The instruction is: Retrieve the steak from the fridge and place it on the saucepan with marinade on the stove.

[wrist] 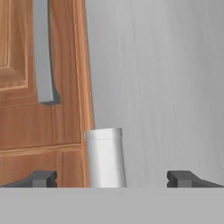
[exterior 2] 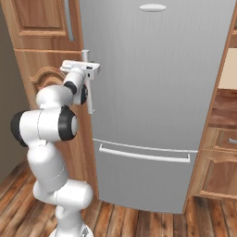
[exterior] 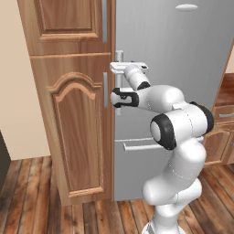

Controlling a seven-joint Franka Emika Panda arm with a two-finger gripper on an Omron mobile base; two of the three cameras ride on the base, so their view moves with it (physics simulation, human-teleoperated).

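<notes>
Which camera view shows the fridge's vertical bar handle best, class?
The right base view: the handle shows nearly full length on the closed fridge. The left base view has the arm covering part of it; the hand view shows just its top end.

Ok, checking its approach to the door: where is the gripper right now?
The gripper is at the top end of the fridge's vertical handle, jaws open either side of it, beside the wooden cabinet.

Fridge (exterior 2: 157,92) top cut off; handle (wrist: 105,157) lower part hidden behind hand
</notes>
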